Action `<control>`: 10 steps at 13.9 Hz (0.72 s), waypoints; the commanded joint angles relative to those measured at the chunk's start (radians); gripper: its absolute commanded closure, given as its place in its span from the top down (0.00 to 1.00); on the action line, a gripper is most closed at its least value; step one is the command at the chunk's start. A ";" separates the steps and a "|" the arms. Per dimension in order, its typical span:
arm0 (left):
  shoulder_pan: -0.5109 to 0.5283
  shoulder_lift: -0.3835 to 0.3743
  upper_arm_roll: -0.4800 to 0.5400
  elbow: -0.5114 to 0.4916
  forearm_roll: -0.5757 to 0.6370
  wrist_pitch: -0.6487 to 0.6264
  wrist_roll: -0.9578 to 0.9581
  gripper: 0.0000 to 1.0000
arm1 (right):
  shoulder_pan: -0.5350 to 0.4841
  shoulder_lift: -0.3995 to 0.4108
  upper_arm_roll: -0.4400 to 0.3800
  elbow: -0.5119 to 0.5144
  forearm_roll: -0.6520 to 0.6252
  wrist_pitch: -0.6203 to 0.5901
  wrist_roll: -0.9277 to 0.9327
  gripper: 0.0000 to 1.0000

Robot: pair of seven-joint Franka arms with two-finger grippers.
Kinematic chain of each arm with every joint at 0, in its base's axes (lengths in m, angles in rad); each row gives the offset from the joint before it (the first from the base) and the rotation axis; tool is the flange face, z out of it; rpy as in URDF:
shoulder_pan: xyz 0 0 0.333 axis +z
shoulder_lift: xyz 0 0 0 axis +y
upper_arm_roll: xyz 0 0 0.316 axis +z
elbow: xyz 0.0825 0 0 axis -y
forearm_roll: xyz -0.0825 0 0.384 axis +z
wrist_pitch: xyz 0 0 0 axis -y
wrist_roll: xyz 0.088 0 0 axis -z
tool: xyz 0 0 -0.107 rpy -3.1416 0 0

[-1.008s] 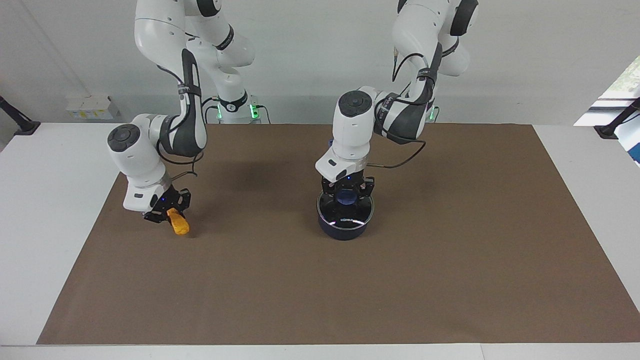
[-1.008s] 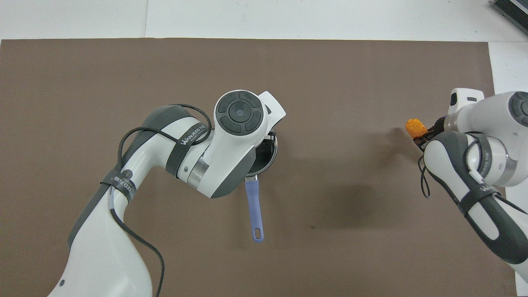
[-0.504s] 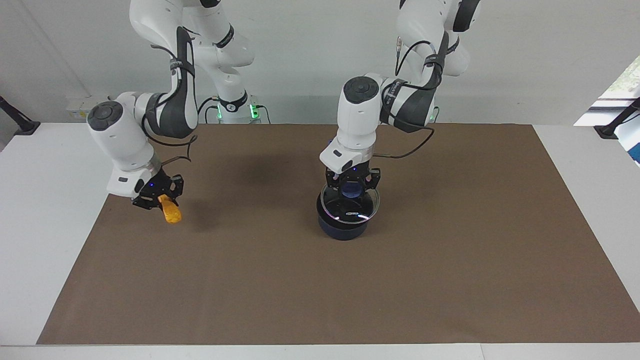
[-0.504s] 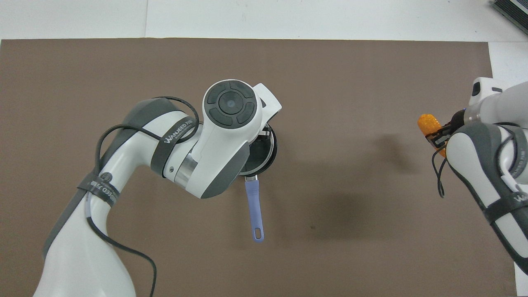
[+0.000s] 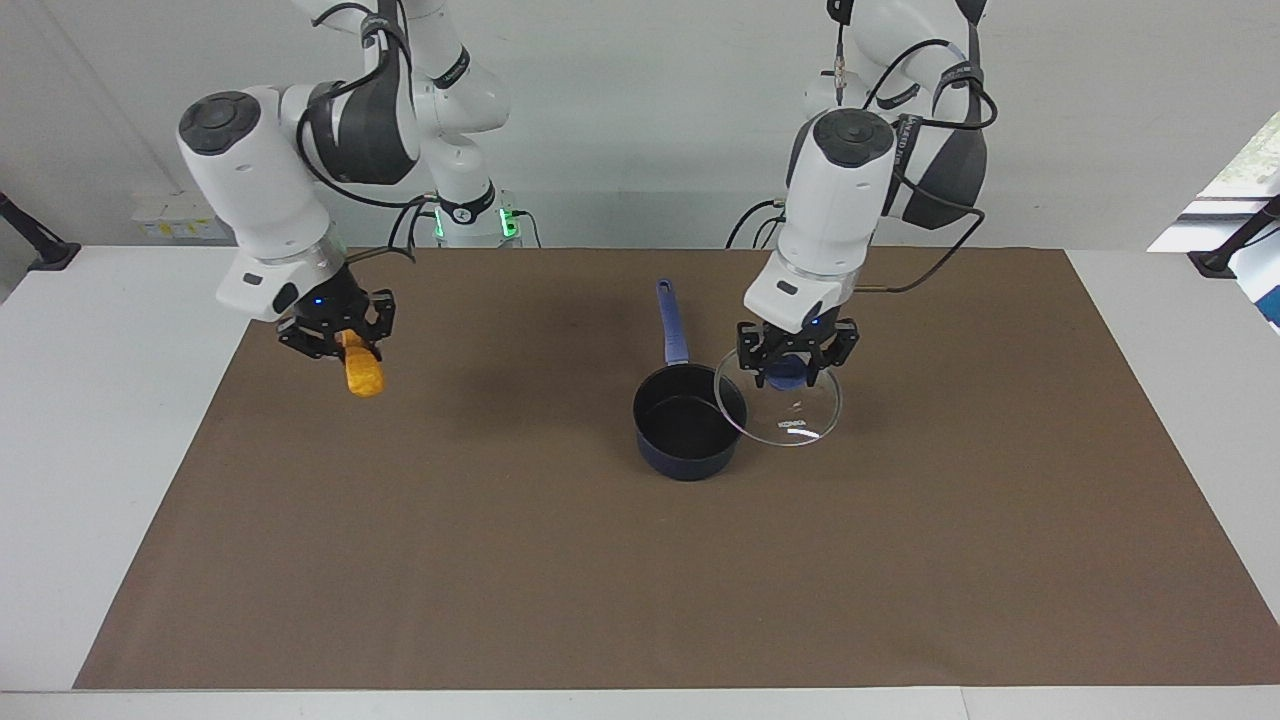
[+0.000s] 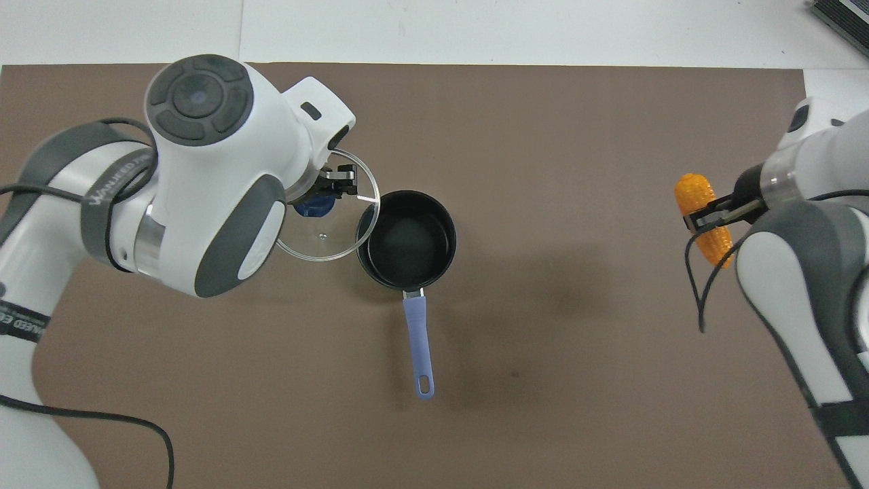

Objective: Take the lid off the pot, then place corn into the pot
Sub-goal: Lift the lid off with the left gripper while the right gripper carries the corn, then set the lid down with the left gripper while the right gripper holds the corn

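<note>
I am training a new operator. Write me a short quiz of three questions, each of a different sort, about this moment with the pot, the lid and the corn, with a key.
1. True or false: the lid rests on the pot.
2. Which gripper holds the corn: A) left gripper, B) right gripper, C) neither?
3. Fill in: the inside of the pot is ____.

Key
1. False. The left gripper holds the lid by its blue knob, in the air beside the pot, toward the left arm's end of the table.
2. B. The corn hangs above the brown mat.
3. Empty.
</note>
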 commanded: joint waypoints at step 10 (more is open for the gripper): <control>0.272 -0.198 -0.008 -0.179 -0.043 -0.131 0.418 0.00 | 0.463 0.291 0.003 0.229 0.002 0.143 0.708 0.00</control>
